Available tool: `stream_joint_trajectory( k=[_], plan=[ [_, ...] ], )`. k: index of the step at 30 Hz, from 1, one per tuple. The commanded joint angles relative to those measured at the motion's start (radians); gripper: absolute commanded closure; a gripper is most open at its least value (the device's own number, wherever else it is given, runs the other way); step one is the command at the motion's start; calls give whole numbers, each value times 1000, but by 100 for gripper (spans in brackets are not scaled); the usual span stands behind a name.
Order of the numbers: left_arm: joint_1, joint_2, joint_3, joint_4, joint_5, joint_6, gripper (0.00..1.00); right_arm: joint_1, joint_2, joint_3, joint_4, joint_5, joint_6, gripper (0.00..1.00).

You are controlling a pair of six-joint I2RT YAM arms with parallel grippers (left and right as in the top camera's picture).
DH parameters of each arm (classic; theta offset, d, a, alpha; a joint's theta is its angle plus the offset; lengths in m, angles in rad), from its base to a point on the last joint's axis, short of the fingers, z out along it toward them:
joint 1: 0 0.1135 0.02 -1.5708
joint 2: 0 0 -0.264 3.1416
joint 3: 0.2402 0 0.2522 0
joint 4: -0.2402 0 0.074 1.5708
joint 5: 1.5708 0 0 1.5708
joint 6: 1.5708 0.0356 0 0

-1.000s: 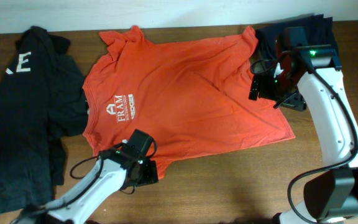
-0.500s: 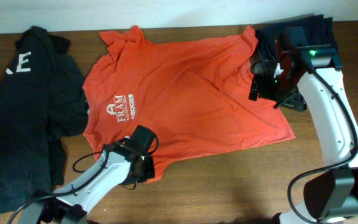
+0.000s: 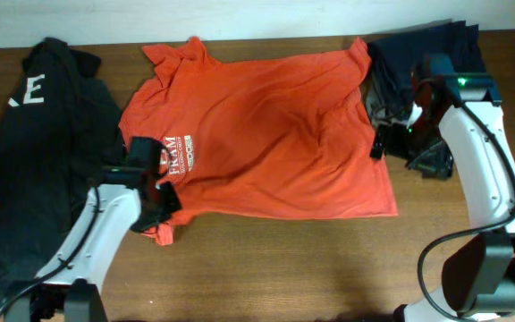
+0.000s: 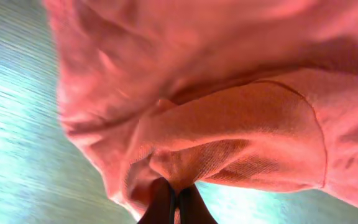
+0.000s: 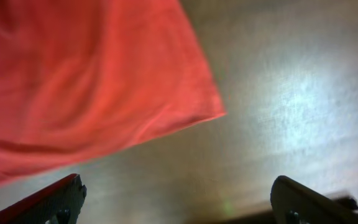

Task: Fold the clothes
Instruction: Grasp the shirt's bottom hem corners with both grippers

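We have the shirt [image 3: 275,134] logo side up on the table [image 3: 329,259]. Its long axis runs side to side, with the collar end toward the left arm and the hem end toward the right arm.

The left gripper [image 3: 157,204] sits at the near collar-end corner. In the wrist view its fingers [image 4: 166,205] are pressed together on a bunched fold of orange cloth, probably the near sleeve. From that pinch the rest of the shirt lies away toward the far edge and across to the right.

The right gripper [image 3: 392,143] is just beside the hem, about halfway along that edge. Its wrist view shows the fingers spread wide with only bare wood between them, and the hem corner [image 5: 219,114] is ahead of them, near the middle of the view. So it is empty and not touching the cloth.

We judge that the fold turns on the near hem corner [image 3: 393,213]. The right arm is much nearer to it and would need to take it to match the left arm's grip.

A black garment [image 3: 34,170] lies beyond the collar and a dark pile [image 3: 436,40] beyond the hem.
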Motion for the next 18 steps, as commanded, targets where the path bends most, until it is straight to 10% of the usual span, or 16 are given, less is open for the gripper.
stream_joint_trajectory(
  k=[1, 12, 18],
  plan=[
    [48, -1, 10, 27, -7, 53, 99, 12, -12, -95, 17, -36, 1, 1],
    [55, 0, 10, 96, -7, 68, 99, 23, -12, -386, 215, -92, -2, 33],
    [55, 0, 10, 109, -7, 68, 99, 23, -12, -492, 352, 10, -2, 34]
  ],
)
